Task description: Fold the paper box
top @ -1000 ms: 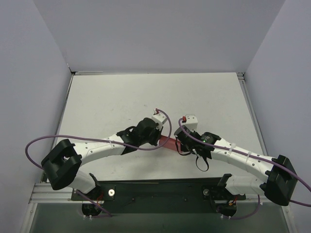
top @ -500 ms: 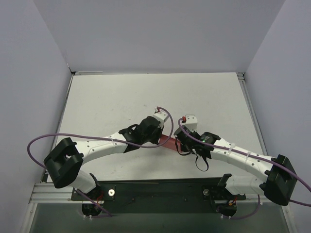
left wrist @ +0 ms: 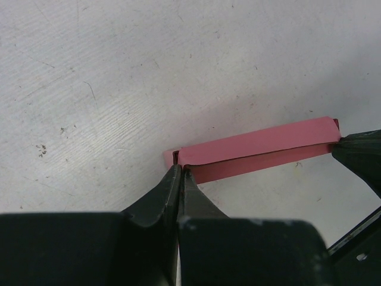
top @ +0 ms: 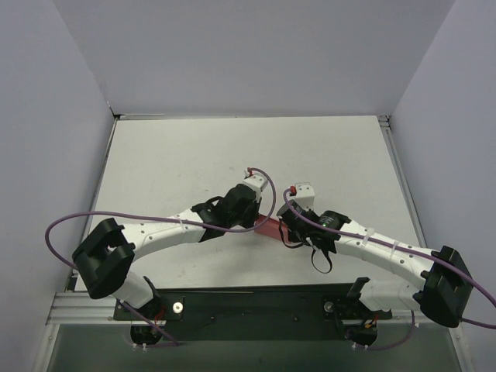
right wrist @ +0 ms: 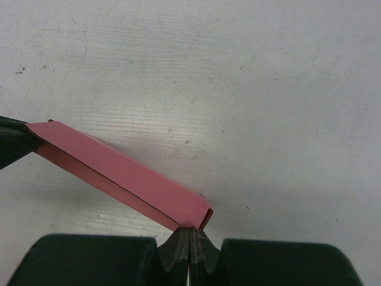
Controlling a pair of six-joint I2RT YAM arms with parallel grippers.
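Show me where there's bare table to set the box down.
The far half of the table, between the back wall and the held paper box, is bare. Crowded: the middle, where the left gripper and right gripper pinch the box's ends, and the near edge under arms and cables.

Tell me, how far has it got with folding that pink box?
Partway, it seems. Done: the paper box shows one long crease, with a strip folded over. In hand: the left gripper and right gripper pinch its opposite ends, jaws shut. Left: it is a flat strip, not yet box-shaped, so more folds are probably needed.
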